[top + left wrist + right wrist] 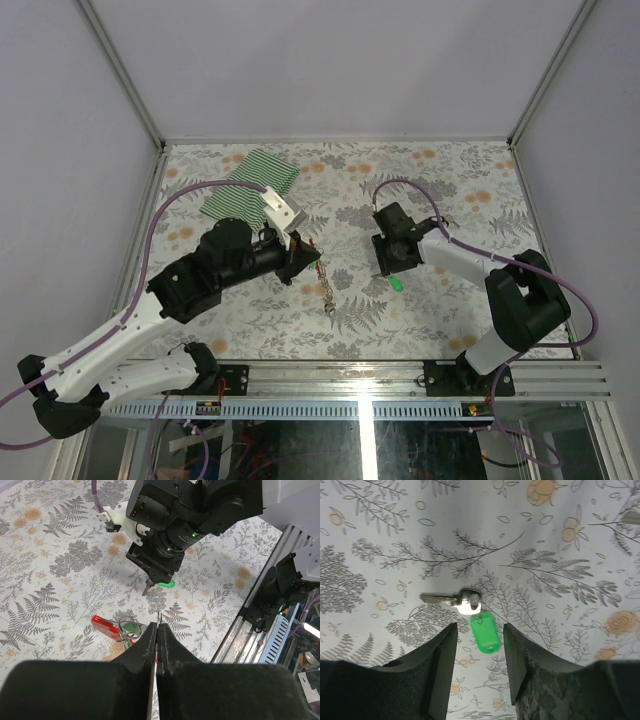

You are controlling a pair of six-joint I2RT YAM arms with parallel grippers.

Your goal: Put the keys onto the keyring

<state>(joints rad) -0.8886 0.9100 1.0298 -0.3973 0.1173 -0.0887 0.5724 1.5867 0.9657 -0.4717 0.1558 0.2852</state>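
We look down on a table (450, 320) covered in a fern-and-flower print. The left arm (180, 290) reaches from the near left corner towards the middle. The right arm (520, 300) bends in from the near right. A green-and-white striped cloth (245, 190) lies at the far left, partly under the left arm's wrist.

The left gripper (156, 630) sits high over the middle of the table with its fingers pressed flat together and no gap between them. A thin sliver of metal shows right at the tips, but we cannot tell what it belongs to.

The right gripper (479, 629) hangs over the table to the right of centre. Its fingers are parted about halfway and have hold of nothing.

One of the keys (447, 599) lies flat on the table just beyond the right gripper's fingertips, blade pointing left in the wrist view. Its green tag (484, 632) lies in the gap between the two fingers, touching neither as far as we can see.

The keyring (126, 626) hangs in the air just to the left of the left gripper's tips in the left wrist view. A red tag (104, 624) lies against it on the left, and a second green tag (132, 628) shows through the loop. From above, this cluster is a short silvery line near the table's middle, well apart from the key on the right.
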